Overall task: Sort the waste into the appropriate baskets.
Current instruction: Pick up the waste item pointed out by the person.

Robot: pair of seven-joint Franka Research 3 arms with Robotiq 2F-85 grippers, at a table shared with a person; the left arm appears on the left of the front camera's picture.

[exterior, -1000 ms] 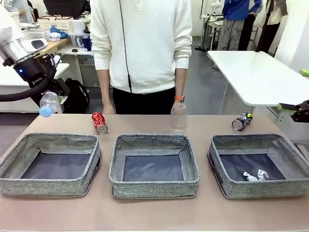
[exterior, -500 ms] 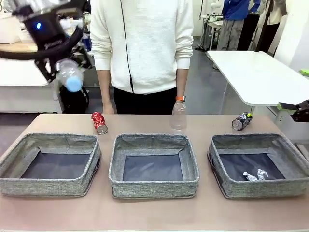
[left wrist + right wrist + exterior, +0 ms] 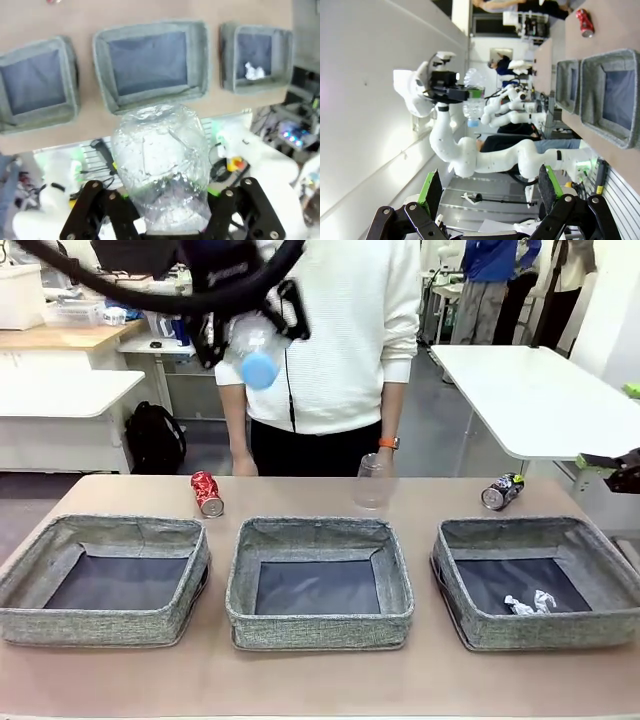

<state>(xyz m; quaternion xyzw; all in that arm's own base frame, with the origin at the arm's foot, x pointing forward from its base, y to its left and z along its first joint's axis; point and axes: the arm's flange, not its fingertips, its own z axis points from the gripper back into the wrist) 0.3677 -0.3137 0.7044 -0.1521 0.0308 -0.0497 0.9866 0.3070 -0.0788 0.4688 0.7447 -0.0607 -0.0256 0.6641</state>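
High above the table's middle, my left gripper (image 3: 248, 328) is shut on the clear plastic bottle (image 3: 256, 358), blue cap pointing sideways. In the left wrist view the bottle (image 3: 159, 150) sits between the black fingers (image 3: 95, 202), with three grey baskets far below. The crushed red can (image 3: 206, 493) and dark can (image 3: 501, 491) lie behind the baskets. A clear cup (image 3: 372, 482) stands behind the middle basket (image 3: 320, 628), by the person's hand. White scraps (image 3: 528, 604) lie in the right basket (image 3: 540, 632). The left basket (image 3: 100, 628) holds nothing. My right gripper (image 3: 490, 192) is open and holds nothing.
A person in a white sweater (image 3: 330, 330) stands at the far edge, directly behind the raised bottle. My right gripper (image 3: 612, 468) rests off the table's right end. White tables stand farther back on both sides.
My left gripper has carried the bottle up and to the right, from the table's left end to high over the middle. The right arm has not moved.
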